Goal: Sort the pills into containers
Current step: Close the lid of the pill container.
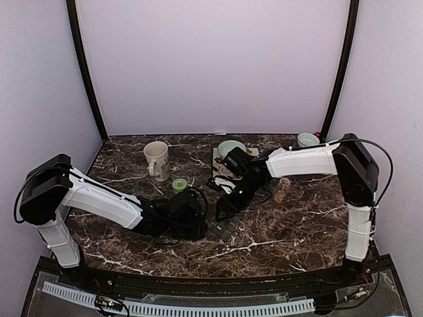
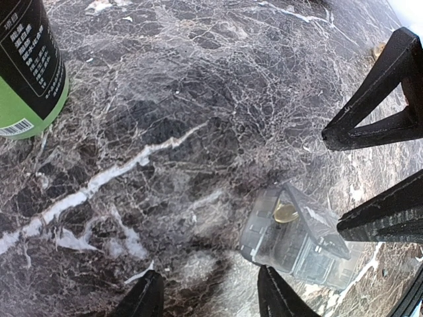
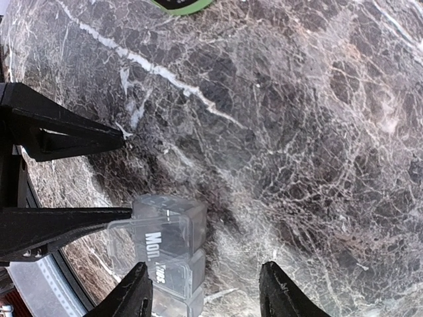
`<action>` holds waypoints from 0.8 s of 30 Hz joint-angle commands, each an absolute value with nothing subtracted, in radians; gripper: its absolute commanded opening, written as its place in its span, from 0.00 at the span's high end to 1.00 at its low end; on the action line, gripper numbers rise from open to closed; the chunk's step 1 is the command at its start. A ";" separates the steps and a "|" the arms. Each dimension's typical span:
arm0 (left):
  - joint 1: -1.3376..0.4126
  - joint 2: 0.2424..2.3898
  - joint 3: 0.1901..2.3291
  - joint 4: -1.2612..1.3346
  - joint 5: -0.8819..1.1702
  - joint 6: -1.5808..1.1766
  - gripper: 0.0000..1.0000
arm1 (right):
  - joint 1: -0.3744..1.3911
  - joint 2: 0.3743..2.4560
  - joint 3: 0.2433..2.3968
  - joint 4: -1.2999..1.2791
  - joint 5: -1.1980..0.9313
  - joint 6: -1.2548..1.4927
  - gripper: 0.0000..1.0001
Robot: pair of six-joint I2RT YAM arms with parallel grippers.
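Note:
The container strip [image 2: 301, 246] is translucent grey and lies on the marble between both grippers. Its end compartment stands open with one tan pill [image 2: 285, 212] inside. In the right wrist view the strip [image 3: 173, 246] shows a raised lid marked "Mon.". My left gripper [image 2: 211, 300] is open and empty, with the strip just past its right finger. My right gripper [image 3: 206, 294] is open and empty, with the strip by its left finger. In the top view the left gripper [image 1: 201, 228] and right gripper [image 1: 221, 210] meet over the strip [image 1: 227, 230].
A green-labelled bottle [image 2: 26, 66] stands just behind the left gripper in the top view [image 1: 179, 185]. A cream mug [image 1: 156, 160], a pale green bowl [image 1: 231, 148], a small pill jar [image 1: 282, 190] and a cup [image 1: 307, 139] stand further back.

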State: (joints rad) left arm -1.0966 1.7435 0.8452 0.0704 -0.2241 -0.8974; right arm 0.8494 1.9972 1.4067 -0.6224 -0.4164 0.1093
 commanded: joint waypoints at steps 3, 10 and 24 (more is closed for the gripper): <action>-1.091 1.772 0.845 0.030 -0.206 -0.894 0.48 | 0.856 2.023 1.439 -0.622 -0.442 0.103 0.44; -1.090 1.770 0.841 0.031 -0.208 -0.897 0.48 | 0.862 2.036 1.442 -0.623 -0.450 0.104 0.45; -1.091 1.771 0.832 0.036 -0.201 -0.897 0.49 | 0.868 2.067 1.477 -0.626 -0.466 0.112 0.46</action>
